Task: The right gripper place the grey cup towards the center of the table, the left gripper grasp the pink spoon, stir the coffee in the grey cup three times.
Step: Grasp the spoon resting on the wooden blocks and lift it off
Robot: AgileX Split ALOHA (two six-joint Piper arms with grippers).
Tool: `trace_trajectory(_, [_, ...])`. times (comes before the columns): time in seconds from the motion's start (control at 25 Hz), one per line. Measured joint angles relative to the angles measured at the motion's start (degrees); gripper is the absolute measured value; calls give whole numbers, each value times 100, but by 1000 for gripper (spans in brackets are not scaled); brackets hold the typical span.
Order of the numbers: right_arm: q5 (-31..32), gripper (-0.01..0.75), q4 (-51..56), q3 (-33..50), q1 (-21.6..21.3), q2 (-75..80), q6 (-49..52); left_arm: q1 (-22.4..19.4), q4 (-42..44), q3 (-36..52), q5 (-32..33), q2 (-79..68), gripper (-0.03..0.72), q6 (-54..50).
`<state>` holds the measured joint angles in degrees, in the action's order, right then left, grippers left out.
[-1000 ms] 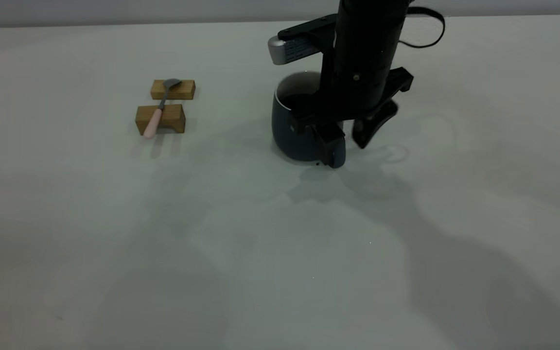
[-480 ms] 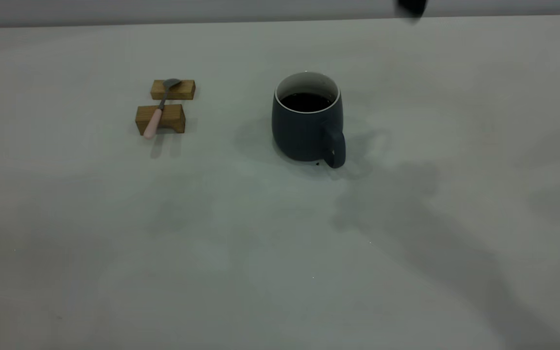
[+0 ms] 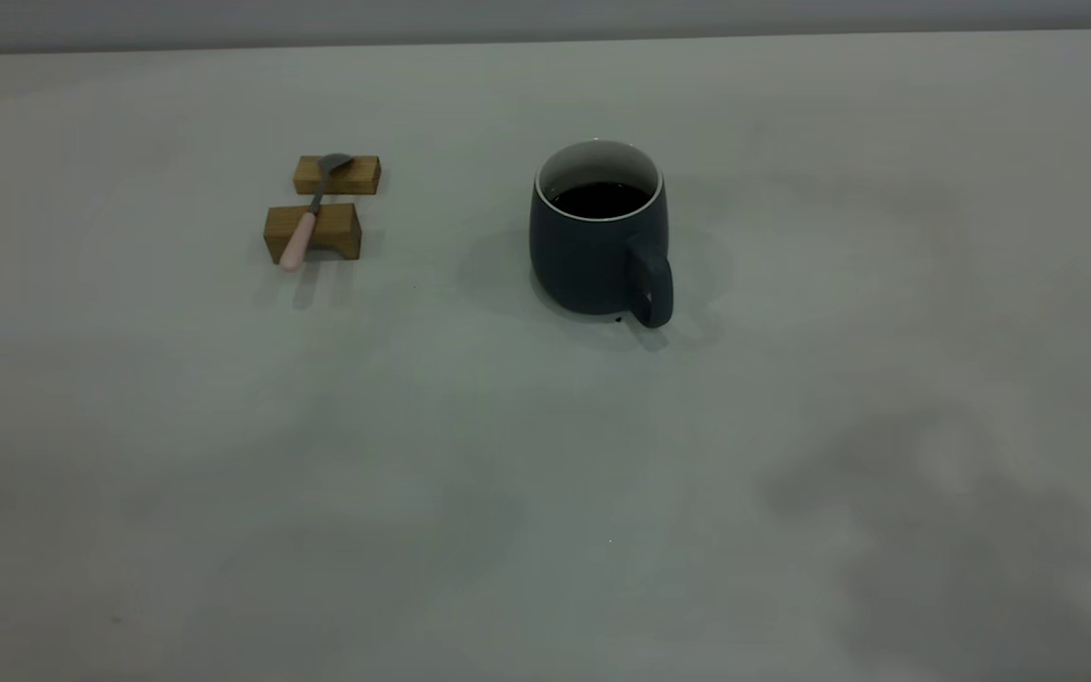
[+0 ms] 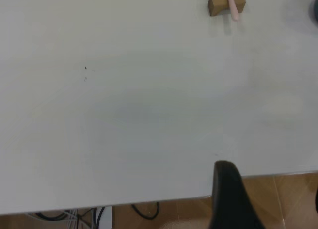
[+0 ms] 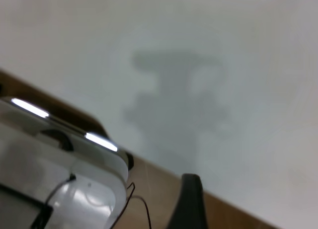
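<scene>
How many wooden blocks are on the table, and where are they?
2. The far wooden block supports the pink spoon's bowl; the near wooden block supports its handle. Both stand left of the grey cup. None seems hidden.

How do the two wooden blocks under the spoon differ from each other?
The far wooden block is flat and low, carrying the dark bowl of the pink spoon; the near wooden block is taller, with a notch cut under it, and carries the spoon's pink handle. Both are tan wood, sit on the table, and lie left of the grey cup.

black tapered pincer fingers point(image 4: 229, 199), apparently matte
</scene>
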<state>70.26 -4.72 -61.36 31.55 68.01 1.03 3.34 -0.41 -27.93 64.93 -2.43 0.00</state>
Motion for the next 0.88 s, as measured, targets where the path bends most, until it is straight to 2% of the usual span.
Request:
trace_trajectory(0.2, [50,715,22,1362,-14,-1774,90,0,0,0,0,0,479,0])
trace_trajectory(0.32, [66,714,14,2054,-183,-2897,113,0,0,0,0,0,479,0])
trace_trajectory(0.44, [13,714,26,2609,-689,-3934,124,0,0,0,0,0,479,0])
trace_trajectory(0.6, [-368,710,170,3158,-1351,-5149,124,0,0,0,0,0,479,0])
trace_trajectory(0.88, [-564,707,235,3444,-2471,-6407,117,0,0,0,0,0,479,0])
